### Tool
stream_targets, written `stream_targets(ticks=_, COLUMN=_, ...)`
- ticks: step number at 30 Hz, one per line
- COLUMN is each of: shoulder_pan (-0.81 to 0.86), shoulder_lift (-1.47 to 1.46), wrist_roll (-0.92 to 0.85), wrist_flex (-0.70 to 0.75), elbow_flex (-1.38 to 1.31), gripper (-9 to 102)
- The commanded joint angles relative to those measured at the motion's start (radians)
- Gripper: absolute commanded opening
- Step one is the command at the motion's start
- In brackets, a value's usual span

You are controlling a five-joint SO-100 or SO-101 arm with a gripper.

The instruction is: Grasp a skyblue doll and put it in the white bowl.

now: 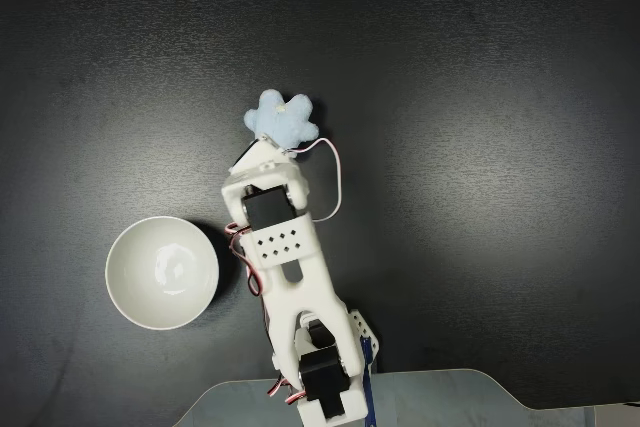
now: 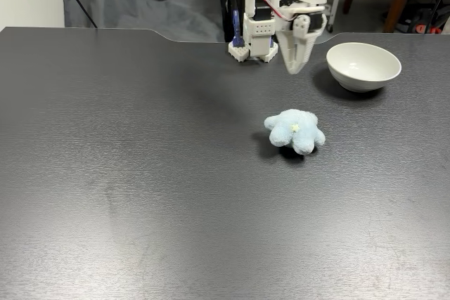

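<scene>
A: Where is the hand (image 2: pixel 294 68) placed, and how are its fingers set?

B: In the fixed view from the front it is held above the worktop (image 2: pixel 140 173), pointing down, between the arm's base and the doll (image 2: pixel 295 131). The fingers appear drawn together into one tapered tip, with nothing pinched; the gap is poorly seen, so that is offered as a likelihood only. In the fixed view from above, the tip (image 1: pixel 262 150) is seen just at the doll's (image 1: pixel 283 119) near edge, though height is not shown there.

A: Which way does the doll lie from the hand?

B: Forward, away from the base, and lower. In the front view the doll is seen resting on the worktop, clear of the fingers and nearer the camera. It is lobed and roughly round, so no long axis needs to be matched.

A: And the bowl (image 2: pixel 363 65)?

B: It is set well apart from the doll, beside the arm. It is seen on the right in the front view and on the left from above (image 1: pixel 162 272). Nothing is held in it.

A: What is called for next?

B: Judged from this, the fingers would need to be spread, reached a little further out and lowered over the doll. The grasp is not yet made.
</scene>
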Motion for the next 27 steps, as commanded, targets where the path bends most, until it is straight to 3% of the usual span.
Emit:
stream_targets(ticks=1, shoulder_pan=0.017, shoulder_lift=-0.031, wrist_roll=-0.006, wrist_flex=-0.002, elbow_flex=-0.064, gripper=0)
stream_targets(ticks=5, shoulder_pan=0.017, shoulder_lift=-0.092, wrist_roll=-0.006, wrist_flex=-0.015, elbow_flex=-0.081, gripper=0)
stream_targets(ticks=13, shoulder_pan=0.015, shoulder_lift=-0.11, wrist_roll=-0.006, wrist_flex=-0.239, elbow_flex=-0.081, gripper=0)
stream_targets(ticks=17, shoulder_pan=0.017, shoulder_lift=-0.114, wrist_roll=-0.014, wrist_flex=-0.239, elbow_flex=-0.078, gripper=1)
stream_targets(ticks=21, shoulder_pan=0.017, shoulder_lift=-0.11, wrist_roll=-0.014, wrist_flex=-0.239, elbow_flex=-0.067, gripper=11)
stream_targets(ticks=27, shoulder_pan=0.012, shoulder_lift=-0.115, wrist_roll=-0.018, wrist_flex=-0.213, elbow_flex=-0.064, gripper=38)
